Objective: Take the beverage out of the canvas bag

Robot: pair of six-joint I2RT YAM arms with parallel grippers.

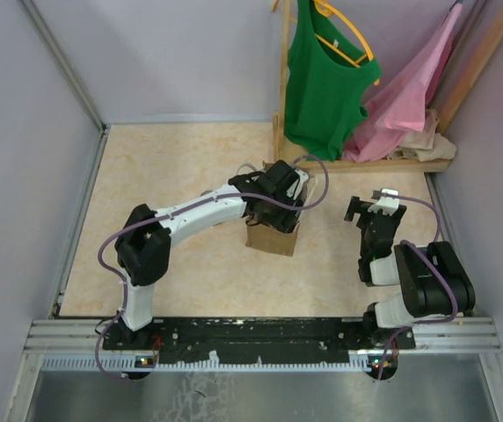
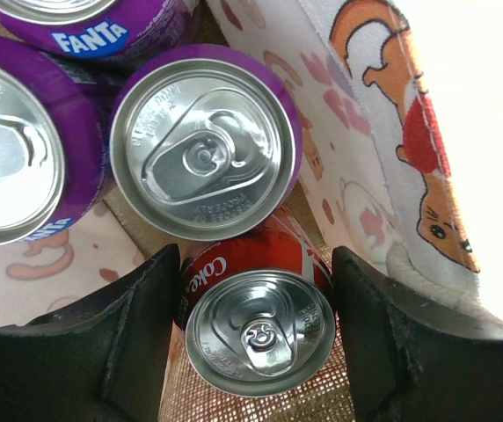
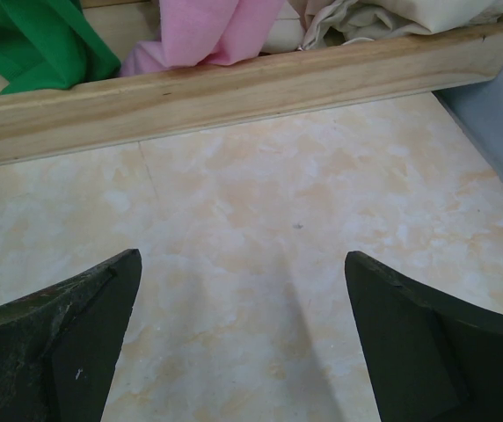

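The tan canvas bag (image 1: 272,237) stands upright mid-table, and my left gripper (image 1: 273,207) reaches down into its mouth. Inside, a red Coke can (image 2: 260,330) stands between the two dark fingers. My left gripper (image 2: 256,255) is shut on that can, each finger against one side of it. Three purple Fanta cans stand beside it: one just beyond (image 2: 203,141), one to the left (image 2: 14,149), one at the top edge (image 2: 84,26). The bag's printed lining (image 2: 392,132) rises on the right. My right gripper (image 1: 370,207) hovers open over bare tabletop (image 3: 243,264).
A wooden rack (image 1: 366,164) stands at the back right, with a green top (image 1: 322,79) and a pink cloth (image 1: 410,97) hanging on it. Its base beam (image 3: 234,88) lies just ahead of my right gripper. Grey walls enclose the table on three sides.
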